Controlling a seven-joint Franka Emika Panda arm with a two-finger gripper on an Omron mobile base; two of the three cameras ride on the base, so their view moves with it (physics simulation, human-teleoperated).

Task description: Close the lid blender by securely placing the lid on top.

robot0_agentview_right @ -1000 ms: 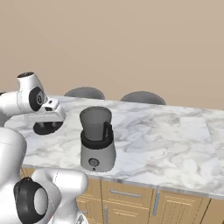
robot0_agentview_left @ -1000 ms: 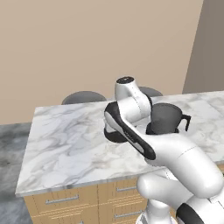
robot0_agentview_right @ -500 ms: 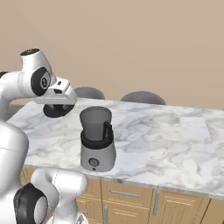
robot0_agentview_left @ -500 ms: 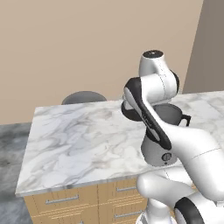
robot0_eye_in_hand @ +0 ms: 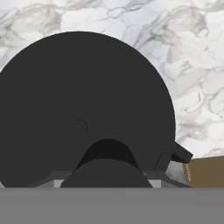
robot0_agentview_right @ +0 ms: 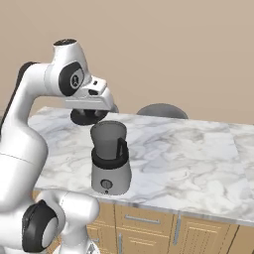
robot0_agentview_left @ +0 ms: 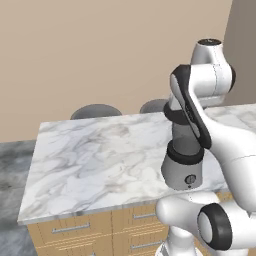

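Right base view, upper left: the gripper (robot0_agentview_right: 89,110) probably grips the lid (robot0_agentview_right: 85,117); centre it over the blender (robot0_agentview_right: 110,158) before lowering straight.

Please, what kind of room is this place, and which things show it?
It looks like a kitchen, rendered in simulation: a marble counter over wooden drawers, a blender standing on it, and round stools behind the counter.

Kitchen, marble counter (robot0_agentview_right: 188,154), wooden drawers (robot0_agentview_right: 144,221)
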